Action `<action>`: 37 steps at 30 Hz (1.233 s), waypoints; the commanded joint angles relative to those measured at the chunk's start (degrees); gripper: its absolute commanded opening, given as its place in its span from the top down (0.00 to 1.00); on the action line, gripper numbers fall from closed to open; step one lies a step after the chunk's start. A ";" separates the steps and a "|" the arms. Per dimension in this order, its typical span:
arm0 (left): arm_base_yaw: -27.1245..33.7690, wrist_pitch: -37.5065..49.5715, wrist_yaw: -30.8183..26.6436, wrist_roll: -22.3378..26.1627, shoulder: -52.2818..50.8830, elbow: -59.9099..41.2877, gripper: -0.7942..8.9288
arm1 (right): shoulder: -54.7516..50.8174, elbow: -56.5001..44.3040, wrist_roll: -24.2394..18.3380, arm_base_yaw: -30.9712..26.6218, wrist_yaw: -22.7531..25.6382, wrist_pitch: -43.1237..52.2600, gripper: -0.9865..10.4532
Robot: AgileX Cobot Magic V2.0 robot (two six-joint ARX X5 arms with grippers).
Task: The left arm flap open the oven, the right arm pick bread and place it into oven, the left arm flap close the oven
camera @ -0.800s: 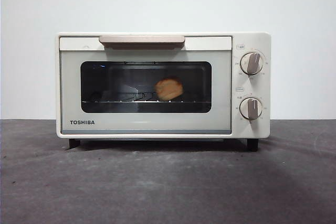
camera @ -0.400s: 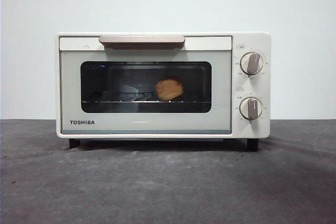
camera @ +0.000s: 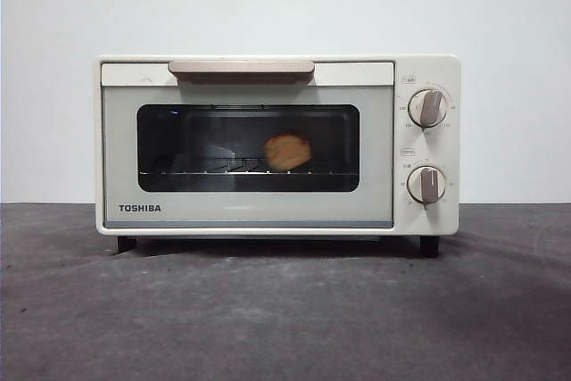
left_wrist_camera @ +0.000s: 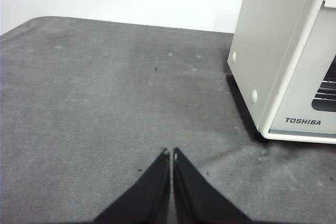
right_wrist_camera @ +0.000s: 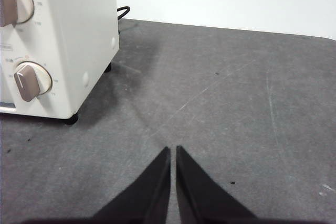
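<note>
My oven (camera: 277,144) stands on the dark desk (camera: 285,310) with its door shut flush. My bread (camera: 287,151) lies on the wire rack (camera: 214,169) behind the dark glass window (camera: 178,131), a little to the knob side of centre. From this layout I judge all three steps of the task done.

My left hand (left_wrist_camera: 171,153) hovers over bare desk beside the oven's plain side wall, its jaws pressed together on nothing. My right hand (right_wrist_camera: 172,150) hovers over the desk off the knob side, likewise clenched and empty, well apart from the lower knob (right_wrist_camera: 29,81).

Handling, as judgement: the bread looks light, soft and easily dented, with a dry crust that should not slip. I would take it across its rounded sides with a gentle squeeze, never pinching the top. The oven looks rigid and heavy enough to stay put under a light pull. Its door should be worked only by the beige bar handle (camera: 241,68) along the top edge, hooked near the middle so that the door swings evenly. The glass is the fragile part, so I would keep my jaws off it.
</note>
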 commanded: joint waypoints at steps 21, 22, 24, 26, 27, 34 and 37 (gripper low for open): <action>-0.02 -0.31 -0.15 0.90 -0.07 -1.18 0.91 | -0.09 -0.37 -0.55 0.04 0.02 0.85 0.90; -0.07 -0.31 -0.15 0.92 -0.07 -1.18 0.91 | -0.09 -0.37 -0.55 0.04 0.02 0.85 0.90; -0.17 -0.31 -0.15 0.92 -0.07 -1.18 0.91 | -0.09 -0.37 -0.55 0.04 0.02 0.85 0.90; -0.28 -0.31 -0.15 0.92 -0.07 -1.18 0.91 | -0.09 -0.37 -0.55 0.04 0.02 0.85 0.90; -0.28 -0.31 -0.15 0.90 -0.07 -1.18 0.91 | -0.09 -0.37 -0.55 0.04 0.02 0.85 0.90; -0.26 -0.31 -0.15 0.92 -0.07 -1.18 0.91 | -0.09 -0.37 -0.55 0.04 0.02 0.85 0.90; -0.26 -0.31 -0.15 0.92 -0.07 -1.18 0.91 | -0.09 -0.37 -0.52 0.04 0.02 0.85 0.90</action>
